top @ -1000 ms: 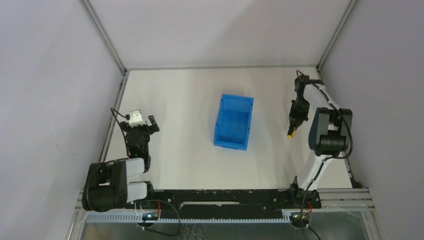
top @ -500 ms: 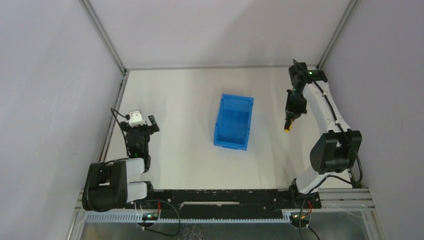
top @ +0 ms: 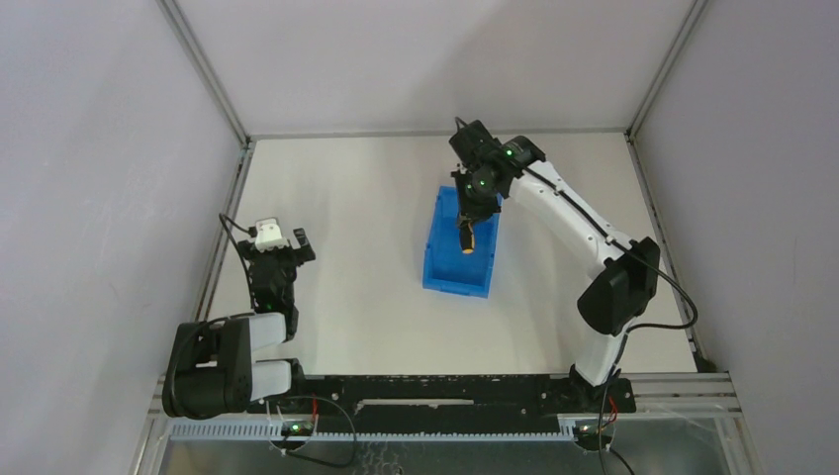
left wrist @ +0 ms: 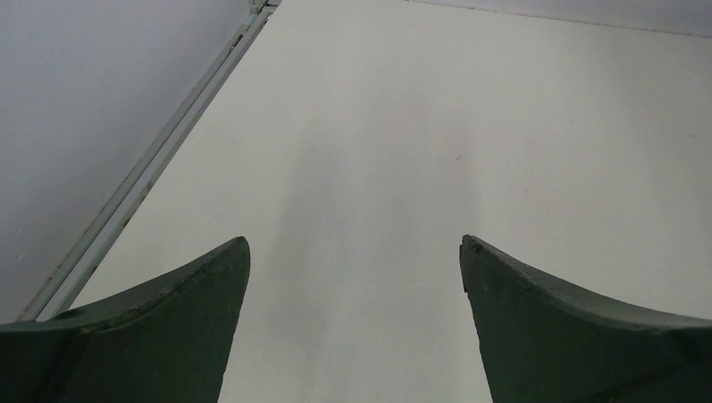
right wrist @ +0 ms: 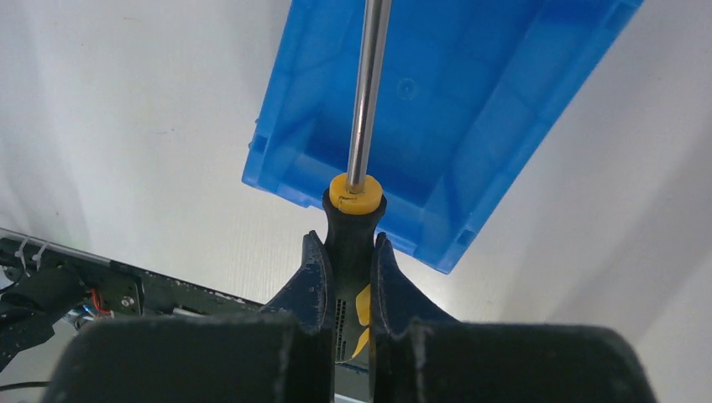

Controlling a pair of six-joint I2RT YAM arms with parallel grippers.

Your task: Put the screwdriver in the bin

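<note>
Right gripper (right wrist: pixel 348 254) is clamped tight on the screwdriver (right wrist: pixel 354 195) handle, holding it up in the air right over the blue bin (top: pixel 454 282). Left gripper (left wrist: pixel 353 245) sits wide open above the worktop (left wrist: pixel 378 126), holding nothing.

The screwdriver (right wrist: pixel 353 225) is slim, with a black handle, yellow-orange markings, a yellow collar and a thin, shiny metal shaft. The jaws pinch its handle from both sides. The shaft runs straight out ahead of them, and the tool is clear of the tabletop. The bin (right wrist: pixel 470 109) is bright blue, rectangular and open-topped. It stands upright on the tabletop just beyond the jaws, under the shaft, with its long sides skewed to the shaft's line.
</note>
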